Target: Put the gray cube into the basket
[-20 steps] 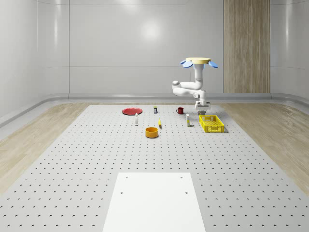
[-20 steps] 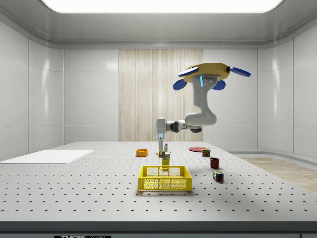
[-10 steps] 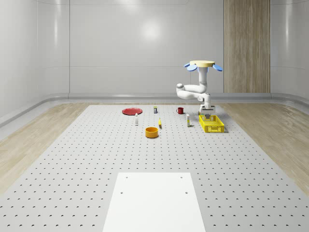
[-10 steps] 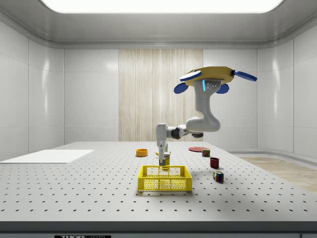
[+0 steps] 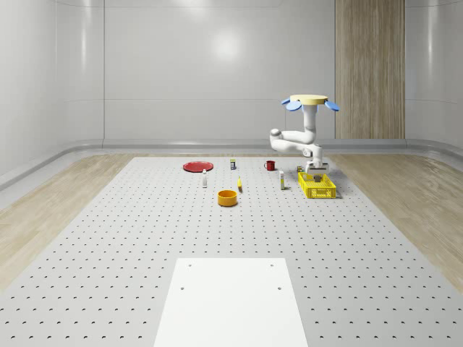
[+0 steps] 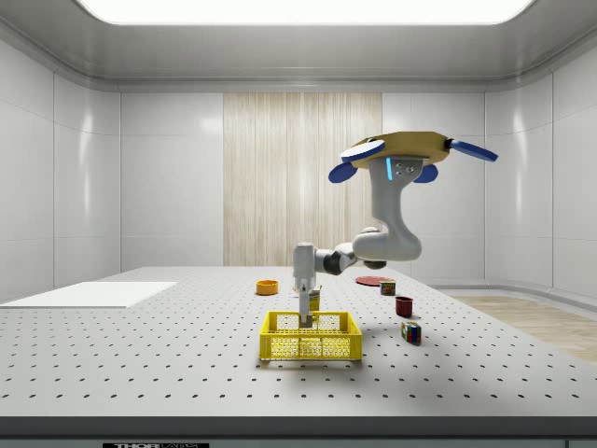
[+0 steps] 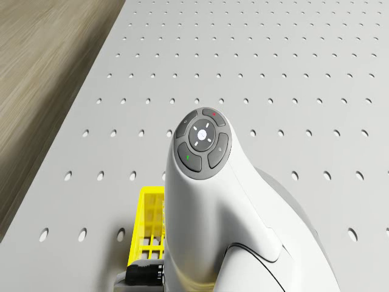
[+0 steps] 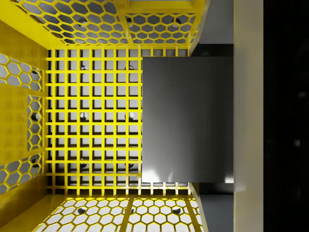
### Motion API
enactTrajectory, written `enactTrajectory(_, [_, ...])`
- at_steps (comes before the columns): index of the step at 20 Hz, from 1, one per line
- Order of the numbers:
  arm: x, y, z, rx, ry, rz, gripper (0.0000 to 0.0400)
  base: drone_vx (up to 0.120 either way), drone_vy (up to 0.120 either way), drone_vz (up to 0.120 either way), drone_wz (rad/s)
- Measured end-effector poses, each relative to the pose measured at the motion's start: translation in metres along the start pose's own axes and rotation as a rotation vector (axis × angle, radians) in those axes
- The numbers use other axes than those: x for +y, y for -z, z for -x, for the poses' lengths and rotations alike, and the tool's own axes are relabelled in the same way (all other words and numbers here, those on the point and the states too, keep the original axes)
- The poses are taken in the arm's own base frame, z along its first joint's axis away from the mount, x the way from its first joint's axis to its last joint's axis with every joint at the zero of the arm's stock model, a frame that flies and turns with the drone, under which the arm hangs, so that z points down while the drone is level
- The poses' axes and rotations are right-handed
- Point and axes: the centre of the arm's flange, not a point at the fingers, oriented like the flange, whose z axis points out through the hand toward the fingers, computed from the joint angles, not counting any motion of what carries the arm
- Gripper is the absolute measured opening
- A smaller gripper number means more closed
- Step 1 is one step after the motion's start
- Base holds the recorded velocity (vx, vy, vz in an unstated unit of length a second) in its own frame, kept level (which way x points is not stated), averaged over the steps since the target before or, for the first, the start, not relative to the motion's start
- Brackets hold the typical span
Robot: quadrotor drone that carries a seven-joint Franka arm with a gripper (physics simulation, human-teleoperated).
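Observation:
The drone (image 5: 311,101) hovers above the far end of the yellow mesh basket (image 5: 317,186), with its arm bent forward and down. My gripper (image 6: 304,317) reaches down to about the basket's rim. In the wrist view the gray cube (image 8: 188,118) sits between my dark fingers (image 8: 215,50), well above the basket's grid floor (image 8: 91,121), midway between the side walls. The gripper (image 8: 215,118) is shut on the cube. In the drone view the white arm link (image 7: 206,182) hides most of the basket (image 7: 149,225).
On the perforated table stand an orange bowl (image 5: 228,197), a red plate (image 5: 197,166), a red mug (image 5: 270,165), small bottles (image 5: 205,178) and a colourful cube (image 6: 410,331). A white sheet (image 5: 231,300) lies at the near end.
The drone has shifted toward the whole-scene view's right, over the basket. The gripper has come down with the cube from above the rim to about rim height.

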Motion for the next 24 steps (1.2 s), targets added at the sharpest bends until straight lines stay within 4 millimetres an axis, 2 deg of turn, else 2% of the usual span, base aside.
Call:
enactTrajectory(15, [0.000,-0.051,0.000,0.000,0.000,0.000,0.0250,0.000,0.000,0.000,0.000])
enactTrajectory(19, [0.000,-0.057,0.000,0.000,0.000,0.000,0.0340,0.000,0.000,0.000,0.000])
enactTrajectory(24, [0.000,-0.045,0.000,0.000,-0.001,0.000,0.0383,0.000,0.000,0.000,0.000])
